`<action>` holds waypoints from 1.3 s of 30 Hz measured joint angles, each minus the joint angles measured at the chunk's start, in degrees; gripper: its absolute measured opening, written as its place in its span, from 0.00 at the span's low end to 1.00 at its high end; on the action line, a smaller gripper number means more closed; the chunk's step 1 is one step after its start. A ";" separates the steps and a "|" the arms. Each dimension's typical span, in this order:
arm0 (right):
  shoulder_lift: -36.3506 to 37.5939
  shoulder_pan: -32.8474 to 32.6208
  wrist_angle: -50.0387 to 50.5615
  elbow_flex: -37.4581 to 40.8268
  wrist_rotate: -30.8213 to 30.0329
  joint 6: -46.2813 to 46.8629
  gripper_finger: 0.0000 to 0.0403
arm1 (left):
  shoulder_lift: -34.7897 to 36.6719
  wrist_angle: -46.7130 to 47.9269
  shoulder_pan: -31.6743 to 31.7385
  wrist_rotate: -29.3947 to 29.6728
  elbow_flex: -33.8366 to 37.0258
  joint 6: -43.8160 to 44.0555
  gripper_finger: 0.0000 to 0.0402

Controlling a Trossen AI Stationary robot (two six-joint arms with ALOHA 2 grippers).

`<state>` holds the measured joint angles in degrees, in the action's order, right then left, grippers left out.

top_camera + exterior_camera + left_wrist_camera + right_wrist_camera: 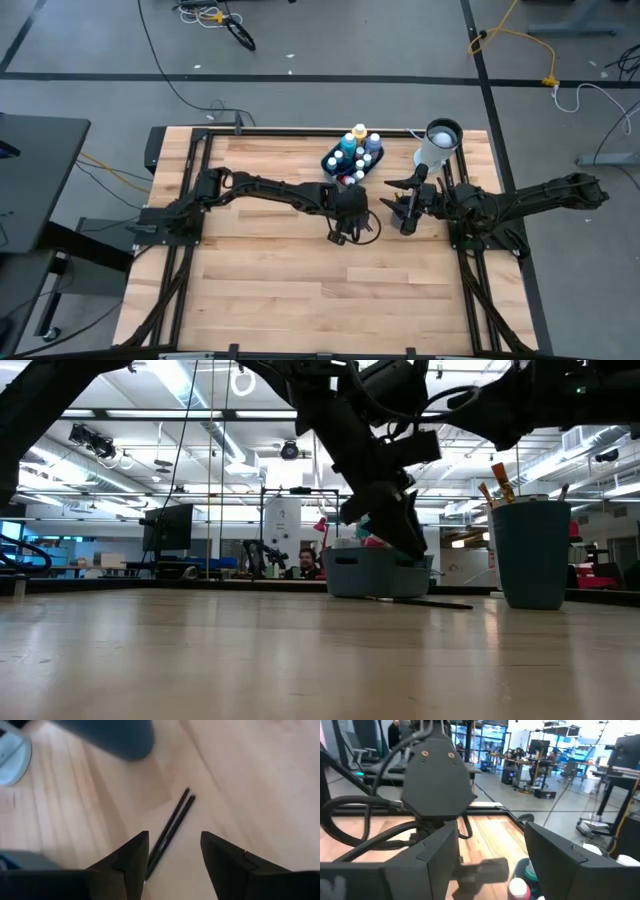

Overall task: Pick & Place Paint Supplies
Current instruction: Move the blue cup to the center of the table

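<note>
Two thin dark brushes (175, 820) lie side by side flat on the wooden table; the low view shows them as a dark line (425, 601) in front of the tray. My left gripper (172, 834) (352, 212) is open and points down over them, one finger on either side of their near ends, not closed on them. Several small paint bottles (358, 150) stand in a dark blue tray (335, 160). My right gripper (490, 827) (398, 203) is open, held above the table just right of the left one, facing the left arm's wrist.
A tall cup (531, 555) (438, 143) with brushes standing in it is on the table right of the tray, close to my right arm. The tray (375, 572) sits just behind my left gripper. Bare wooden tabletop (300, 280) stretches toward the near edge.
</note>
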<state>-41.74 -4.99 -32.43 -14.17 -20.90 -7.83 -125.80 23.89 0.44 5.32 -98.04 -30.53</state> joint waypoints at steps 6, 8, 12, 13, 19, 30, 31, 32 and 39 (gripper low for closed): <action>0.02 0.00 -1.69 0.00 0.95 0.06 0.58 | -0.84 -3.75 2.70 -6.85 -0.20 1.64 0.48; 0.01 0.00 -1.76 0.00 0.94 0.05 0.58 | -1.63 -3.15 3.30 -7.04 0.03 0.90 0.48; 0.02 0.02 -2.26 0.02 1.72 -0.10 0.58 | -4.64 -4.64 3.60 -7.85 -0.08 -2.31 0.48; 0.02 0.02 -2.37 0.02 2.55 -0.12 0.58 | -4.90 -4.14 3.52 -7.14 -0.08 -3.05 0.48; 0.02 0.00 -2.78 0.02 3.94 -0.15 0.58 | -6.46 -4.09 3.24 -7.54 -0.15 -4.22 0.48; 0.02 0.00 -3.18 0.02 3.95 -0.19 0.58 | -6.52 0.60 5.38 -19.32 -0.11 -3.15 0.48; 0.00 0.00 -3.18 0.02 3.95 -0.25 0.58 | -6.51 1.71 5.54 -19.99 -0.11 -2.76 0.48; 0.00 0.00 -3.20 0.02 3.93 -0.40 0.58 | -6.51 2.11 5.66 -20.27 -0.11 -2.41 0.48; 0.01 0.00 -3.18 0.02 3.99 -0.55 0.58 | -6.53 0.74 4.92 -19.07 -0.44 -1.94 0.48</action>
<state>-41.72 -4.99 -35.62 -14.15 -16.91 -8.38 -132.33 24.63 5.35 -13.75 -98.49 -32.47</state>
